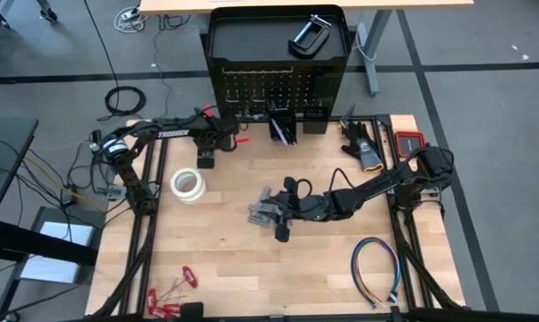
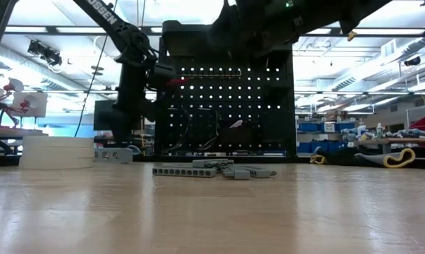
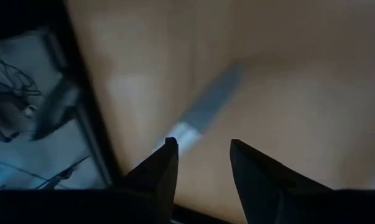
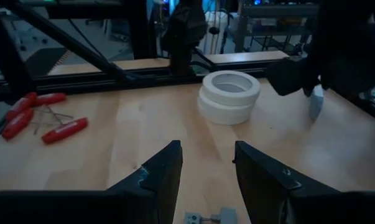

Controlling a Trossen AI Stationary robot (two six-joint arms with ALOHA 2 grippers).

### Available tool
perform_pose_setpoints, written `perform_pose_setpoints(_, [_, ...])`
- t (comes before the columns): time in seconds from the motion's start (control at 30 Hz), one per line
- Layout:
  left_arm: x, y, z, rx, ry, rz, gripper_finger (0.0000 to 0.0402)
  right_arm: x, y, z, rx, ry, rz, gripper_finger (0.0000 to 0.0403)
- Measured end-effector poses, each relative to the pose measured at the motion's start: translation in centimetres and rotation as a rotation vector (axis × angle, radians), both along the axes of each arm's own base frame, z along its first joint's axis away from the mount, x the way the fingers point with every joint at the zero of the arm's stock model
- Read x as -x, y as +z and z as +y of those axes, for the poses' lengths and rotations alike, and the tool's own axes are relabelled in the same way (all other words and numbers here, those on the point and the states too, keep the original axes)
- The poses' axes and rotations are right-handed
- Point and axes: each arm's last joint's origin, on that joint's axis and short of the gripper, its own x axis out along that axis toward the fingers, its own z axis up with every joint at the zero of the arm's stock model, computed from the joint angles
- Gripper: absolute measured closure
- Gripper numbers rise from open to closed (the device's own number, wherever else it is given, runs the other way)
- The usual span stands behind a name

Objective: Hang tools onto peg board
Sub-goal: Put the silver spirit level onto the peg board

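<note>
At the far edge of the wooden worktop (image 1: 278,268) stands the peg board (image 1: 278,85), an upright black perforated panel whose tray-like top carries a black C-clamp (image 1: 310,34). The left tool (image 1: 206,154) hangs just in front of the board's left end; in the left wrist view its two dark fingers (image 3: 159,177) stand parted with nothing between them, above a silver bar-shaped tool (image 3: 206,112) lying on the wood beside the worktop's dark frame. Two stacked white tape rolls (image 1: 188,185) sit near the left arm, well apart from the board. The right tool (image 1: 285,207) reaches to the middle of the worktop, over a small heap of grey metal pieces (image 1: 267,210); in the right wrist view its fingers (image 4: 162,174) are likewise spread and empty, one grey piece (image 4: 212,218) showing just below the gap. Red-handled hand tools (image 1: 169,300) lie at the near left corner, a multicoloured wire loop (image 1: 376,268) at the near right, and a small red case (image 1: 409,141) by the right edge. Dark pens (image 1: 282,130) stand in a small bin at the foot of the board.
</note>
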Motion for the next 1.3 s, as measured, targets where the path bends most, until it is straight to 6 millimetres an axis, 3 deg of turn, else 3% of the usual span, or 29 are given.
perform_pose_setpoints(0.3, [1.6,-1.1,2.7,0.042,-0.061,-0.024,0.025,0.0,-0.1,-0.3,-0.009,-0.012,0.005,0.0244])
perform_pose_setpoints(0.6, [1.7,-3.2,1.6,0.182,-0.096,-0.111,0.025,0.0,-0.1,-0.3,-0.008,-0.012,0.009,0.0244])
perform_pose_setpoints(0.77, [0.4,-3.5,-0.2,0.238,-0.113,-0.179,0.0278,0.0,-0.1,-0.3,-0.015,-0.013,0.007,0.0244])
perform_pose_setpoints(0.93, [-1.2,-3.4,-2.4,0.274,-0.146,-0.201,0.0369,0.0,-0.1,-0.3,-0.015,-0.013,0.007,0.0244])
perform_pose_setpoints(1.13, [-3.9,-3.3,-6.2,0.298,-0.195,-0.298,0.0371,0.0,-0.1,-0.3,-0.013,-0.013,0.008,0.0244])
perform_pose_setpoints(1.3, [-7.2,-2.8,-9.7,0.326,-0.326,-0.516,0.0368,0.0,-0.2,-0.3,-0.001,-0.011,0.025,0.0244])
